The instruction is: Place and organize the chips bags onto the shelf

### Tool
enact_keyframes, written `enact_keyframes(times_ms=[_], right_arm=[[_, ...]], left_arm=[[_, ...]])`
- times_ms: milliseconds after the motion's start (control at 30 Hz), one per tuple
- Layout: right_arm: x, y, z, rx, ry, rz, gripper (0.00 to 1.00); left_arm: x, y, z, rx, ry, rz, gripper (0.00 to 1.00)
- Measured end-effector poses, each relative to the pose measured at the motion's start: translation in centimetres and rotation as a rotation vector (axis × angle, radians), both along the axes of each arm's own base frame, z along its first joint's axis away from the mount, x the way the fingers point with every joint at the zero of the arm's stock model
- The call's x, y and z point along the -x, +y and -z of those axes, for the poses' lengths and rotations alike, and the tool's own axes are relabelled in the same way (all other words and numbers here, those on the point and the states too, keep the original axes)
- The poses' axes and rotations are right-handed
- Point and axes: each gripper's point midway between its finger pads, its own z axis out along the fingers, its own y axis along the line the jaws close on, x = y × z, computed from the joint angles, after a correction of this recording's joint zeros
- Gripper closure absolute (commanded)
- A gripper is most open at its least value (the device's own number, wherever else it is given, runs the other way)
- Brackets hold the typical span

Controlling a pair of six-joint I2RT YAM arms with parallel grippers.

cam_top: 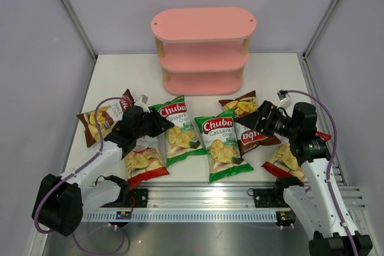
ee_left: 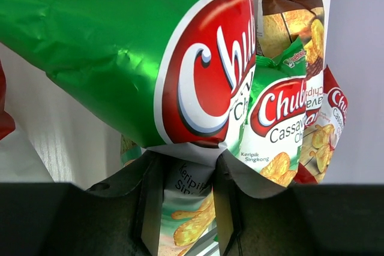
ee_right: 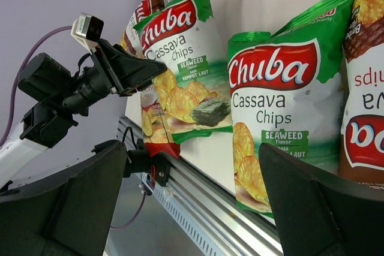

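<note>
Six chips bags lie on the white table in front of the pink shelf (cam_top: 204, 46), whose boards show nothing on them. My left gripper (cam_top: 159, 125) (ee_left: 183, 208) is shut on the edge of a green bag (cam_top: 180, 130) (ee_left: 120, 46); the foil sits pinched between its fingers. Beside that bag lie a second green bag (cam_top: 222, 148) (ee_right: 276, 112) and a red bag (cam_top: 144, 161), partly under my left arm. A brown bag (cam_top: 103, 118) lies far left. My right gripper (cam_top: 257, 123) (ee_right: 192, 208) hangs open above another brown bag (cam_top: 249, 130), holding nothing. A second red bag (cam_top: 291, 159) is half hidden under my right arm.
The metal rail (cam_top: 204, 199) runs along the near table edge, with both arm bases bolted to it. Grey walls close in left, right and behind the shelf. Bare table lies between the bags and the shelf.
</note>
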Motion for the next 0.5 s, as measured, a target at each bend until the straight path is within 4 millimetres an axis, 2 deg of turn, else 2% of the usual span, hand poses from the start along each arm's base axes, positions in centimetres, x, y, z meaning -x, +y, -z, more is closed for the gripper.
enact_keyframes(times_ms=[300, 500], right_arm=[[-0.3, 0.6, 0.6, -0.039, 0.004, -0.036, 0.01], [-0.3, 2.1, 2.0, -0.077, 0.054, -0.103, 0.00]], left_arm=[[0.0, -0.1, -1.1, 0.041, -0.008, -0.019, 1.00], [0.2, -0.4, -3.6, 0.118, -0.044, -0.040, 1.00]])
